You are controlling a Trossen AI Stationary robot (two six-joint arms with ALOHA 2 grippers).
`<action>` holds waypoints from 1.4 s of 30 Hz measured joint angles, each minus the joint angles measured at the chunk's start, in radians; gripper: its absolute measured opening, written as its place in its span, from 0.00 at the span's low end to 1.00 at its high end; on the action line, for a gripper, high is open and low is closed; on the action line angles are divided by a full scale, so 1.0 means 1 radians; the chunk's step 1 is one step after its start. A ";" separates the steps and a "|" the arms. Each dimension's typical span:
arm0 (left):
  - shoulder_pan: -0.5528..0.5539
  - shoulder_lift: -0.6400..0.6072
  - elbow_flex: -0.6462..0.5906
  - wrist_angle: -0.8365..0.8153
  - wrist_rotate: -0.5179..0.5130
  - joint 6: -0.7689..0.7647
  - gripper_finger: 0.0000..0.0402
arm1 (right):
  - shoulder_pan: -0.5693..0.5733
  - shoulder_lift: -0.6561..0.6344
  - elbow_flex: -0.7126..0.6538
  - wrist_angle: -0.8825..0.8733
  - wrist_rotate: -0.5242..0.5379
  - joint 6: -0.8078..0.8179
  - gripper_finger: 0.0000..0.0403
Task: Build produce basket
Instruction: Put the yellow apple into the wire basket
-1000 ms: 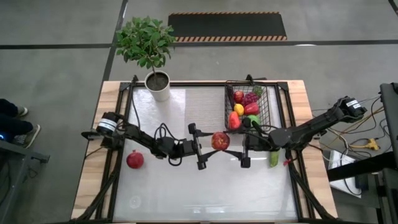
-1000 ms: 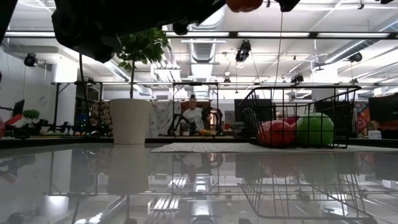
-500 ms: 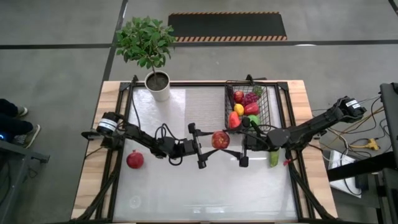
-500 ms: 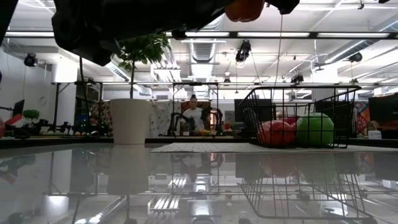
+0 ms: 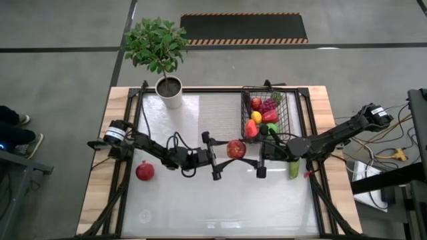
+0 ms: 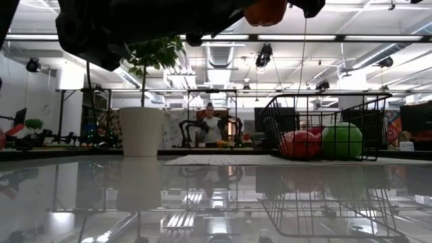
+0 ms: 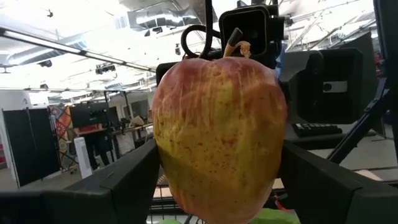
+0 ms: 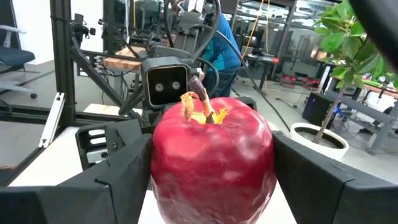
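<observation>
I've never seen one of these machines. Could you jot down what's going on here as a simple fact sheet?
Scene: two robot arms meeting over the middle of a table
Left claw: gripping a red apple in the air
Right claw: around the same apple from the opposite side
Basket: black wire, on the right arm's side, already holding several fruits
Loose on table: a red fruit by the left arm, a green cucumber under the right arm
Bystander item: potted plant at the far edge
</observation>
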 joint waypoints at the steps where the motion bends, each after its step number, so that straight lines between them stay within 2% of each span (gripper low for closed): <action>1: 0.000 0.000 0.000 0.000 -0.003 -0.007 0.72 | -0.002 0.000 0.000 0.000 0.000 0.005 0.71; 9: 0.001 -0.001 -0.006 0.003 -0.061 -0.005 0.84 | -0.005 0.000 0.000 -0.004 0.075 0.007 0.71; 13: 0.001 -0.002 -0.008 -0.010 -0.065 0.009 0.86 | -0.006 -0.001 0.000 -0.006 0.126 0.021 0.71; 16: 0.001 -0.002 -0.008 -0.039 -0.107 0.021 0.86 | -0.005 -0.012 0.000 -0.015 0.179 0.043 0.71; 20: 0.000 -0.003 -0.009 -0.057 -0.177 0.024 0.86 | -0.005 -0.040 0.000 -0.040 0.339 0.081 0.71; 25: 0.000 -0.003 -0.011 -0.057 -0.191 0.025 0.86 | -0.014 -0.071 0.000 -0.126 0.618 0.145 0.71; 28: 0.000 -0.003 -0.011 -0.057 -0.190 0.025 0.86 | -0.045 -0.080 -0.003 -0.237 0.698 0.262 0.71; 34: 0.000 -0.003 -0.011 -0.056 -0.190 0.025 0.86 | -0.155 -0.079 -0.039 -0.491 0.710 0.632 0.71; 37: 0.000 -0.003 -0.011 -0.056 -0.190 0.025 0.86 | -0.199 -0.079 -0.083 -0.550 0.708 0.770 0.71; 42: 0.000 -0.007 -0.012 -0.055 -0.190 0.046 0.86 | -0.272 -0.079 -0.138 -0.553 0.588 0.872 0.71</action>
